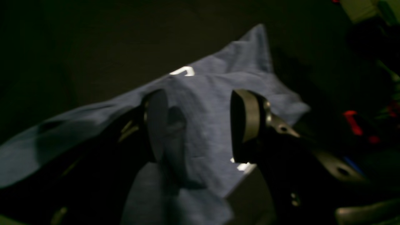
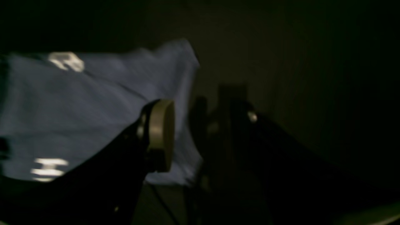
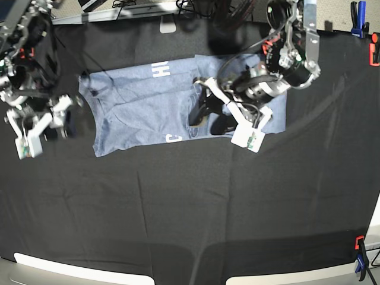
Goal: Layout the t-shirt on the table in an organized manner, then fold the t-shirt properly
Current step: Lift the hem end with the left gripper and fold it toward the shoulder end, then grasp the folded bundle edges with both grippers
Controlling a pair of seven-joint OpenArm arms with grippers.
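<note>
Blue-grey t-shirt [image 3: 142,113] lies folded on black table [image 3: 190,208]. Left gripper [image 3: 205,113] hovers over it w/ fingers apart, empty; right gripper [image 3: 56,122] beside shirt, fingers apart, empty.

Overhead base; two close wrist views

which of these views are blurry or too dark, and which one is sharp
Left wrist view: dim, slightly soft, t-shirt still readable. Right wrist view: darkest, motion-blurred, white lettering smeared. Base view: evenly lit and sharp over the table.
</note>
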